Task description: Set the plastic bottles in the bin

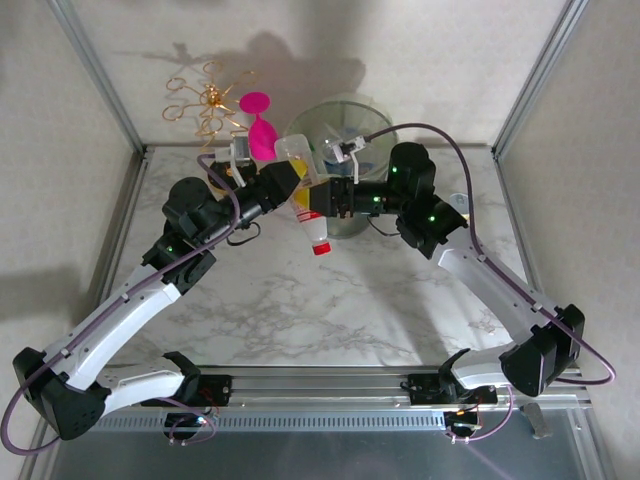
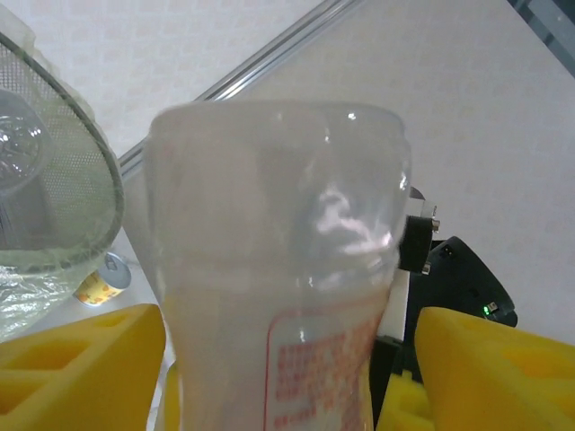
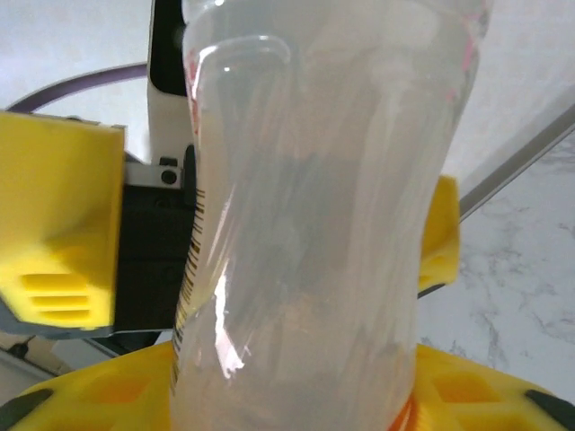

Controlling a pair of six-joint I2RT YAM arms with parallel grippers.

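Handover point, in the air above the surface (image 1: 330, 310), just in front of the bin (image 1: 350, 102).

- One plastic bottle (image 1: 313, 228) hung between the two arms, tilted, red cap (image 1: 321, 248) lowest, clear base uppermost and leaning toward the bin. It was not yet over the rim.
- Left gripper (image 2: 292, 368): yellow pads stood either side of the bottle. A sliver of gap showed on at least one side, so it read as open around the bottle, not clamping it.
- Right gripper (image 3: 292, 395): pads sat against both flanks of the body near the waist. It looked closed on the bottle and appeared to be carrying it.
- Bottle looked empty, with clear thin walls and nothing visible inside. Judged very light, soft enough to dent under a hard squeeze, and glossy enough to slip.
- Best hold, by my reading: across the pinched waist or the printed label band, where the shape gives the pads a seat. The rounded shoulder and base would likely squirt out of the pads.
- With the cap end lowest, a loose grip could let the bottle slide downward out of the hold.
- Bystanders: a small yellow-labelled can (image 2: 103, 283) lay on the surface by the bin, and a pink goblet (image 1: 262, 135) stood left of it.
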